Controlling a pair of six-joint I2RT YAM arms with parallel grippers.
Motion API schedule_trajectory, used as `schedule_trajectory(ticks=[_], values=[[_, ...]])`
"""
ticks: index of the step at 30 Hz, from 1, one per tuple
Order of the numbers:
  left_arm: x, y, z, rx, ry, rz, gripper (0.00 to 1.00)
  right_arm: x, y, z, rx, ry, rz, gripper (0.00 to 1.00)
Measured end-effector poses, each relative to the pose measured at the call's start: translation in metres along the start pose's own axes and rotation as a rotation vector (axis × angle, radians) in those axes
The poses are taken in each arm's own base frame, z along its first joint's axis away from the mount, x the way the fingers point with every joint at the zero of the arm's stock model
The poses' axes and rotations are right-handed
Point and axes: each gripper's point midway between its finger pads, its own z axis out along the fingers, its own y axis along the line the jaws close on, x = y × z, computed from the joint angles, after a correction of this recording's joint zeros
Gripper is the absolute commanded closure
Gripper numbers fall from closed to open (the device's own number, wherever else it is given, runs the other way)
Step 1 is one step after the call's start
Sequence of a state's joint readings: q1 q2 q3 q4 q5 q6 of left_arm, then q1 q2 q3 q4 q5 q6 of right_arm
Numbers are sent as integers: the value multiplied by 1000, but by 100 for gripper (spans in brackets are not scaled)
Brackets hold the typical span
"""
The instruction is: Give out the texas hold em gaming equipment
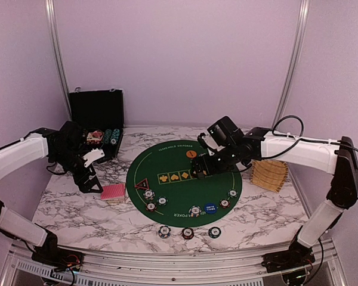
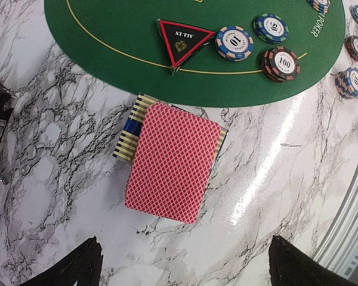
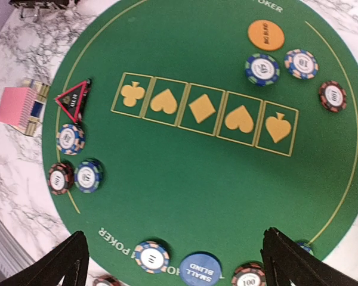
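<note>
From high behind its near edge the top external camera takes in the whole marble table [image 1: 77,205], the left wrist camera looks closely down on the card deck [image 2: 172,162] at the green mat's [image 2: 113,27] eight o'clock, and the right wrist camera looks down from higher, both sharing deck and triangle [image 2: 182,39].

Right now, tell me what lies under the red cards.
A yellow-striped edge with a blue patch sticks out beneath the red cards. The rest of it is covered.

Lab booth with blank walls [image 1: 179,59], metal posts [image 1: 58,59].
</note>
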State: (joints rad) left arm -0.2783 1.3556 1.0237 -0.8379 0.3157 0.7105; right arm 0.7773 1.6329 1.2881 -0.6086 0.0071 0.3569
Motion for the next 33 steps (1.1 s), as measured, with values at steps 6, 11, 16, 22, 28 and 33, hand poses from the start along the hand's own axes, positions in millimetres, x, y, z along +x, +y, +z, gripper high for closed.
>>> schedule_trajectory(ticks=[6, 11, 16, 22, 28, 33], values=[[7, -9, 19, 50, 55, 95, 1, -13, 28, 4, -118, -27, 21, 1], [20, -16, 32, 89, 99, 156, 1, -11, 44, 10, -167, -21, 27, 1], [32, -16, 39, 85, 131, 223, 1, -14, 55, 9, -202, -31, 31, 1], [34, -9, 47, 71, 155, 265, 1, -25, 64, 6, -229, -59, 34, 1], [36, -5, 55, 73, 173, 277, 1, -22, 69, 7, -235, -54, 29, 1], [35, -2, 57, 63, 170, 283, 1, -22, 69, 7, -234, -54, 29, 1]])
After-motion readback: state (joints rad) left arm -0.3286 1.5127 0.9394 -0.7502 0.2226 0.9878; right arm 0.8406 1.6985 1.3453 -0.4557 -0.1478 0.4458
